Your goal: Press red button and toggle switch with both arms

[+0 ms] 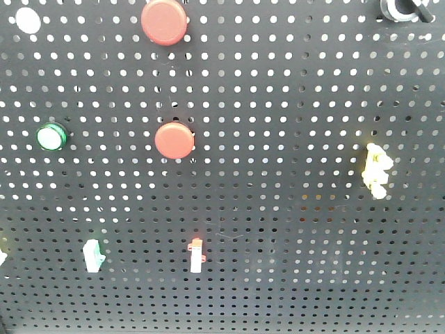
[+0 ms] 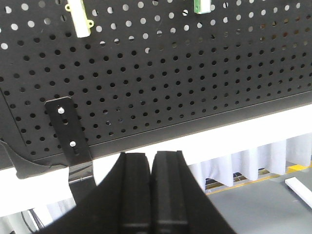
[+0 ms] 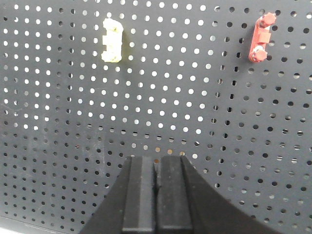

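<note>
The red button (image 1: pixel 164 21), the larger of two red discs, is mounted at the top of the black pegboard (image 1: pixel 292 229). A smaller red button (image 1: pixel 174 140) sits below it. Small switches dot the board: a white one with an orange tip (image 1: pixel 197 255), a white-green one (image 1: pixel 92 255) and a yellow one (image 1: pixel 376 169). I cannot tell which is the toggle switch. My left gripper (image 2: pixel 152 156) is shut and empty below the board's bottom edge. My right gripper (image 3: pixel 157 158) is shut and empty, facing the board under a yellow switch (image 3: pixel 112 39). Neither arm shows in the front view.
A green button (image 1: pixel 51 136) and a white disc (image 1: pixel 28 19) sit on the left of the board. A red switch (image 3: pixel 261 37) is at the upper right in the right wrist view. A black bracket (image 2: pixel 68 131) holds the board's lower edge. Pale (image 2: pixel 79 19) and green (image 2: pixel 202 6) switches sit above.
</note>
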Controlling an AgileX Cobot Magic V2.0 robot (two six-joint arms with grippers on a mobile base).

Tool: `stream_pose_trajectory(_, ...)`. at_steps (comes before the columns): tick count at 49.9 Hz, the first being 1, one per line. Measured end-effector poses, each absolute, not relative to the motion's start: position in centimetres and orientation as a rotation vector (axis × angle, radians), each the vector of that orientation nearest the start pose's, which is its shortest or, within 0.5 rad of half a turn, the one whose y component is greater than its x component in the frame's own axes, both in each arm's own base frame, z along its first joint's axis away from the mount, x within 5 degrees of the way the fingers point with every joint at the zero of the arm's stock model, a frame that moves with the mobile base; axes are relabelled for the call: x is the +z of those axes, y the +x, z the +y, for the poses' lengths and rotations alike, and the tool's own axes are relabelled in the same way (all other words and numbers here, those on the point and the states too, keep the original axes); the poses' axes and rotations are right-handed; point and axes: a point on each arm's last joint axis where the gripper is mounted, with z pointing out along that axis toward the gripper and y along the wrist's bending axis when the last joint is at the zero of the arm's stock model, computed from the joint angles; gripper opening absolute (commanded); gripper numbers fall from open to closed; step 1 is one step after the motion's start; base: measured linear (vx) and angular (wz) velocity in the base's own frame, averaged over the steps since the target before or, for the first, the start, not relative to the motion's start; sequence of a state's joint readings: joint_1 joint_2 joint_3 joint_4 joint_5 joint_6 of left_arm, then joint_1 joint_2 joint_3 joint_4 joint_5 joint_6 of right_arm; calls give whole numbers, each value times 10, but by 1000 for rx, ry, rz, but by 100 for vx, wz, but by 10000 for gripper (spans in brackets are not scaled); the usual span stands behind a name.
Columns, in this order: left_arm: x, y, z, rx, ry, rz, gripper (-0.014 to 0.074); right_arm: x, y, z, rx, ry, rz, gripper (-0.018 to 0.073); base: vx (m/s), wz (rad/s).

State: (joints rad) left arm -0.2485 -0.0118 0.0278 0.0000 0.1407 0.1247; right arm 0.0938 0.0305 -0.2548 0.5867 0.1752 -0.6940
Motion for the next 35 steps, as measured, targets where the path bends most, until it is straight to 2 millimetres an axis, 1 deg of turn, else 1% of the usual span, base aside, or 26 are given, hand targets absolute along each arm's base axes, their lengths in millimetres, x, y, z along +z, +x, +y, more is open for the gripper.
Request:
stream_pose_trajectory(29, 192, 55, -14, -96, 303, 1613, 2, 282, 39, 13, 50, -227, 1390, -3, 0, 0)
stream_pose_trajectory(35, 192, 55, -14, -96, 303, 1613, 2, 279, 40, 12, -1, -269, 1416, -3, 0, 0)
